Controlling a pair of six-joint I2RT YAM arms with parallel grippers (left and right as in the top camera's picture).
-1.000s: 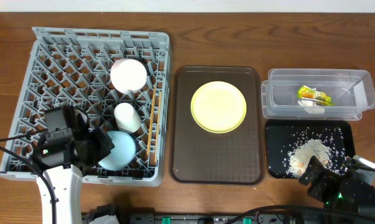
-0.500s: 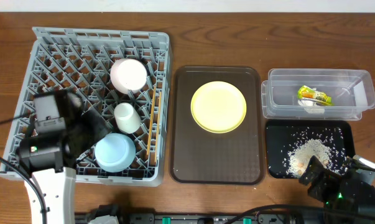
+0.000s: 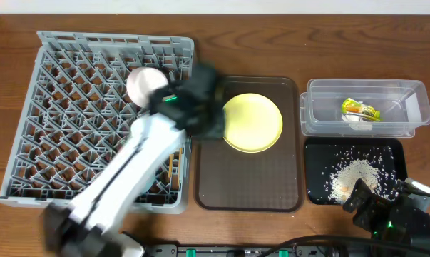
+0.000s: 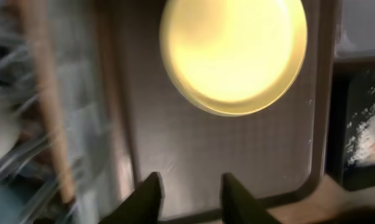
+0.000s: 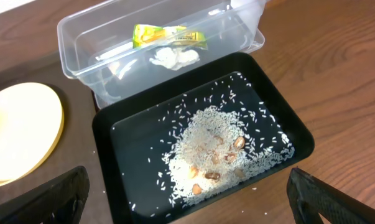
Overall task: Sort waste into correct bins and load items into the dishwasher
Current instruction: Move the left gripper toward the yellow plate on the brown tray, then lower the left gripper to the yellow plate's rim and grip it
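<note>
The pale yellow plate [image 3: 254, 121] lies on the brown serving tray [image 3: 249, 182]. My left gripper [image 3: 209, 118] is open and empty at the plate's left edge; in the left wrist view [image 4: 190, 186] it hovers over the tray just short of the plate [image 4: 234, 53]. The grey dish rack [image 3: 72, 78] holds the white bowl [image 3: 142, 84] and the chopsticks [image 4: 44, 106]; my arm hides the cup. The clear tub [image 3: 407, 107] holds the wrapper [image 3: 360, 109] and a white scrap [image 5: 173, 57]. The black tray [image 3: 386, 153] holds the rice [image 3: 350, 177]. My right gripper [image 5: 187, 180] is wide open above the tray's near edge.
The brown serving tray sits between the rack and the two bins. Wooden table shows to the right of the black tray [image 5: 336, 93]. My right arm [image 3: 389, 218] rests at the front right corner.
My left arm has swung fast from the rack's front left across to the brown tray, beside the plate. The view is motion-blurred. The right arm has not moved.
</note>
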